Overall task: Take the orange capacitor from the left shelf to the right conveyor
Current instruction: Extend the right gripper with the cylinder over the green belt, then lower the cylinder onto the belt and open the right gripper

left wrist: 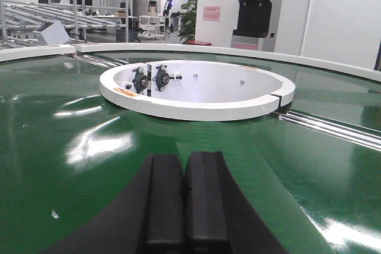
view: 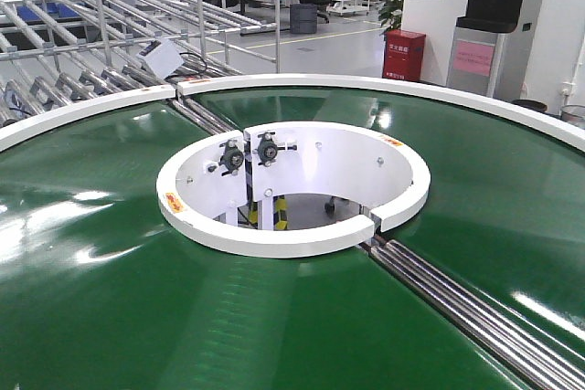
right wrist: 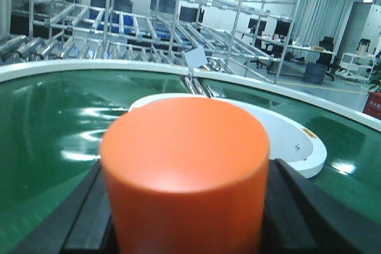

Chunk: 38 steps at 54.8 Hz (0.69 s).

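My right pincer (right wrist: 186, 224) was clenched on the orange capacitor (right wrist: 186, 159), which filled the lower middle of the right wrist view. It was a smooth, bright orange cylinder with a soft sheen, flat on top, its edge blurred by closeness. A black finger (right wrist: 83, 224) pressed on each flank. It sat over the right conveyor (right wrist: 53, 129), but I could not tell whether its base touched the belt. The glossy dark-green surface curved away behind it, streaked with white reflections.

My left pincer (left wrist: 184, 200) was clenched on nothing. Its two black, rubbery-looking pads lay flush together at the bottom centre of the left wrist view, low over the same green belt.

In the front-facing view the belt swept round a white ring-shaped hub (view: 274, 242), smooth-painted and split by narrow seams. Black bearing blocks (view: 231, 158) were bolted inside its wall. Shiny steel rollers (view: 475, 312) ran from the hub toward the lower right, and a white rim (view: 384, 89) edged the belt.

The left shelf (view: 91, 15), all bright steel tubes and sloping rails, stood in the upper left. In the right wrist view it rose well behind the capacitor, with blue bins (right wrist: 125, 25) among its rails.
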Available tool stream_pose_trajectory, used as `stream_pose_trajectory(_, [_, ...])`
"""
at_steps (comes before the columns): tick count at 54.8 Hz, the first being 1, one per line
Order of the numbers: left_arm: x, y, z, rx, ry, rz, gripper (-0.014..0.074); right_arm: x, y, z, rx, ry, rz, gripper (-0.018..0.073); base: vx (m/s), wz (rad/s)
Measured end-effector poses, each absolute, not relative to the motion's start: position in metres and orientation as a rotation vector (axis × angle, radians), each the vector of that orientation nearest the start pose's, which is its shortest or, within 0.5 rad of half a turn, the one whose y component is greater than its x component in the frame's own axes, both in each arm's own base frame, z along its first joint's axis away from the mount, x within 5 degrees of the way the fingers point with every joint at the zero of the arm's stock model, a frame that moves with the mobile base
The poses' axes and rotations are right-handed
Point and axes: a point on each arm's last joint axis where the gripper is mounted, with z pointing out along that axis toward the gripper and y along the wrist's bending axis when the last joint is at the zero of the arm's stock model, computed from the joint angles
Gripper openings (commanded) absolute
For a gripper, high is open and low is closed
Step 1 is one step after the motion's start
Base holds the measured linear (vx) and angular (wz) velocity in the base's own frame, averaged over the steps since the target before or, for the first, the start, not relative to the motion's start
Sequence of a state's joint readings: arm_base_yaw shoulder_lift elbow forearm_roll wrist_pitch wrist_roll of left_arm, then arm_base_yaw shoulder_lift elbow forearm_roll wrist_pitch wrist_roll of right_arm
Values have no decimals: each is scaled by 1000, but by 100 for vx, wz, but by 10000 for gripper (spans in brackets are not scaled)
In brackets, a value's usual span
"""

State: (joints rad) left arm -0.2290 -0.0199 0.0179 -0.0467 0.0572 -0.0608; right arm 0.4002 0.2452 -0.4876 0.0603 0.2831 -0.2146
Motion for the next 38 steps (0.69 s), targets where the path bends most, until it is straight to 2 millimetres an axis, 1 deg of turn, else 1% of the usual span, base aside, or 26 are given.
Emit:
stream_pose_trajectory(4, [54,-13,203,96,1542,-269,-6,56,25,338,-384,1456,252,-8,0,0])
stream_pose_trajectory(9, [54,-13,203,96,1542,-269,-6,74,32,339,-320,1480,315,-8,0,0])
stream_pose_trajectory(13, [54,-13,203,96,1542,-269,-6,97,42,334,-300,1539,335,-8,0,0])
stream_pose_trajectory(18, [54,-13,203,96,1542,-269,-6,130,55,322,-296,1612,334,-7,0,0])
stream_pose_trajectory(21, [54,-13,203,96,1542,-269,-6,152,64,312,-298,1647,325,-7,0,0])
stream_pose_trajectory(24, [54,-13,203,96,1542,-269,-6,170,71,303,-296,1650,318,-6,0,0])
stream_pose_trajectory(28, [54,-13,203,96,1542,-269,-6,195,81,285,-307,1671,299,-6,0,0])
stream_pose_trajectory(29, [54,-13,203,96,1542,-269,-6,204,84,276,-314,1691,291,-6,0,0])
stream_pose_trajectory(33, [54,-13,203,96,1542,-269,-6,227,93,252,-320,1702,275,-6,0,0])
stream_pose_trajectory(38, [54,-13,203,96,1542,-269,-6,248,101,223,-319,1699,262,-6,0,0])
